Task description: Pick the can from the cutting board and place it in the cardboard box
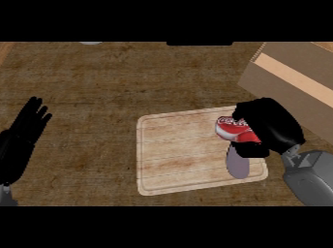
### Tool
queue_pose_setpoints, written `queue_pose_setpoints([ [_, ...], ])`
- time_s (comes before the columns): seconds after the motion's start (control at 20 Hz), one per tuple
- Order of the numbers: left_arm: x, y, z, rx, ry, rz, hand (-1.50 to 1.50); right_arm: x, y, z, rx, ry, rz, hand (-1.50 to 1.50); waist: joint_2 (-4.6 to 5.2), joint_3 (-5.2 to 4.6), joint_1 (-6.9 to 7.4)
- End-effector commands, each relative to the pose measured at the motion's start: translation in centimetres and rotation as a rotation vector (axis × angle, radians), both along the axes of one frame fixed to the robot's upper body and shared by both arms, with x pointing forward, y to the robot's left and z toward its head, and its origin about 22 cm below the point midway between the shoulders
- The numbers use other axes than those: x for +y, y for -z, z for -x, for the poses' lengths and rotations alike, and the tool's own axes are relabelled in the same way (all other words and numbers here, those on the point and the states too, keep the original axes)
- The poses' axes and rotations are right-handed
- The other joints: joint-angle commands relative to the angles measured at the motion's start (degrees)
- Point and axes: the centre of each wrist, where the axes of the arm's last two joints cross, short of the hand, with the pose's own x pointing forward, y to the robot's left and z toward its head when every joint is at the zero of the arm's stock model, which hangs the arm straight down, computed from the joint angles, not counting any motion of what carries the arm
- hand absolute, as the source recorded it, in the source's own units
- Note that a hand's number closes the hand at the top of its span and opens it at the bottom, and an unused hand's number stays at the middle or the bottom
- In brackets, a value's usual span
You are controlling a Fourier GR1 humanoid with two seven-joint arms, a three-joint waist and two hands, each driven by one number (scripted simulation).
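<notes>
Finding: my right hand [269,125], black with a grey forearm behind it, has its fingers curled round the red cylindrical can with white lettering [234,129]. The can lies tilted in the grasp, its exposed end projecting past the fingertips on the side away from the box. Below the fingers sits the pale rectangular wooden cutting board [180,160]. A grey oval patch [237,164] on it just under the can reads to me as an eggplant, and I judge the can is off the board, though I cannot confirm clearance. The brown cardboard box with a pale tape strip [298,82] stands beyond the back of the hand, near but apart from it; I cannot tell from here where its opening lies. My left hand [16,143] rests at the view's left over the dark wooden counter [91,87], fingers straight and close together, well apart from the can. Step in hand, by my assessment: the carry to the box. Recommended conduct: raise the can above the box's near wall before moving across, hold the curl unchanged during travel, level the tilt so the can cannot slide out past the fingertips, and part the fingers only once the can is inside the walls.
</notes>
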Motion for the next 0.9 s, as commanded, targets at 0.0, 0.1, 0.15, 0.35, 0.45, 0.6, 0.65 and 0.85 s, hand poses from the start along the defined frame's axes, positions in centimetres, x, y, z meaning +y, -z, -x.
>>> queue_pose_setpoints([
  [0.0,-0.1,-0.4,0.2,-0.001,-0.023,-0.007,0.0,1.3,-4.6,3.1,-0.155,-0.007,-0.076,1.5,-0.39,-0.03,-0.7],
  [0.1,0.3,-2.5,-1.3,-0.006,-0.018,0.018,0.0,0.3,-7.5,3.2,-0.23,0.006,-0.112,1.5,-0.33,-0.02,-1.05],
  [0.15,1.9,-1.7,0.1,-0.002,-0.013,0.002,0.0,-0.7,-9.0,3.5,-0.251,0.032,-0.13,1.5,-0.31,-0.03,-0.59],
  [0.35,0.0,-0.6,-0.1,0.015,-0.005,-0.002,0.0,-1.0,-13.8,3.8,-0.367,0.166,-0.192,1.5,-0.12,-0.06,-0.1],
  [0.45,-0.1,-0.7,-0.5,-0.002,-0.017,-0.003,0.0,-2.7,-14.1,4.0,-0.41,0.246,-0.207,1.5,-0.04,-0.02,-0.17],
  [0.6,-0.8,-1.5,0.2,-0.012,0.005,-0.01,0.0,-2.8,-16.7,3.1,-0.429,0.316,-0.192,1.5,0.03,-0.02,0.63],
  [0.65,0.1,-1.2,-2.1,0.004,-0.005,0.007,0.0,-4.8,-16.7,2.7,-0.44,0.331,-0.216,1.5,0.21,-0.01,-0.01],
  [0.85,-2.0,-1.2,-0.2,-0.014,0.008,0.003,0.0,-6.4,-16.5,0.8,-0.416,0.392,-0.214,1.5,0.15,0.0,0.66],
])
